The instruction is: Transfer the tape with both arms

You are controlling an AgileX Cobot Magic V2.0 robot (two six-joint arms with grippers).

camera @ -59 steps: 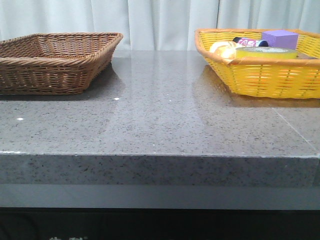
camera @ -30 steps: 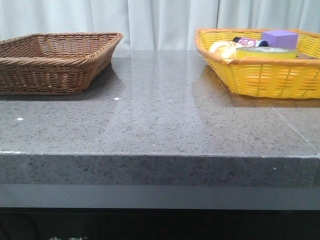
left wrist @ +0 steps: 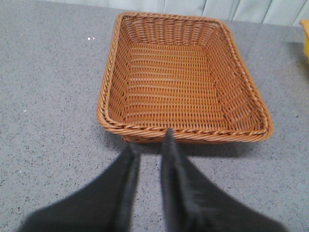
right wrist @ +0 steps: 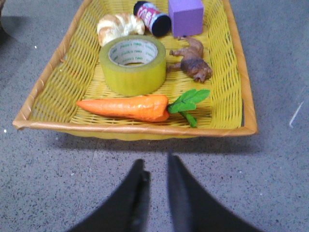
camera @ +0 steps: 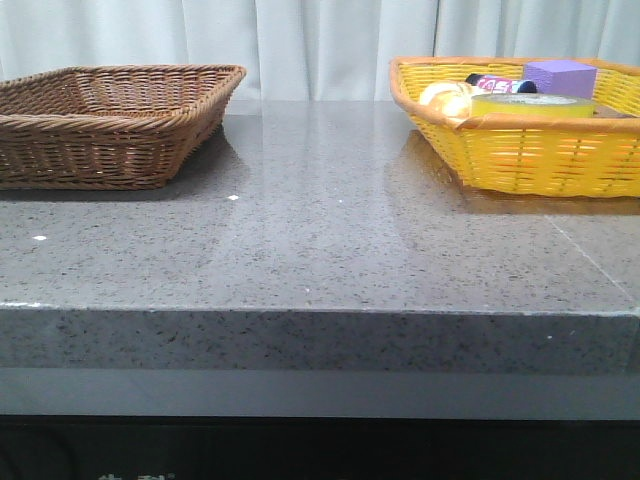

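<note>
Nothing is done yet. The tape lies flat in the yellow basket, untouched. The brown basket holds nothing. Both claws, left and right, hover nearly closed, grasping nothing.

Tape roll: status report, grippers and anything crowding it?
Left gripper and right gripper: jaws nearly closed, holding nothing. Tape flat in yellow basket, untouched. Toy carrot lies between it and right gripper.
</note>
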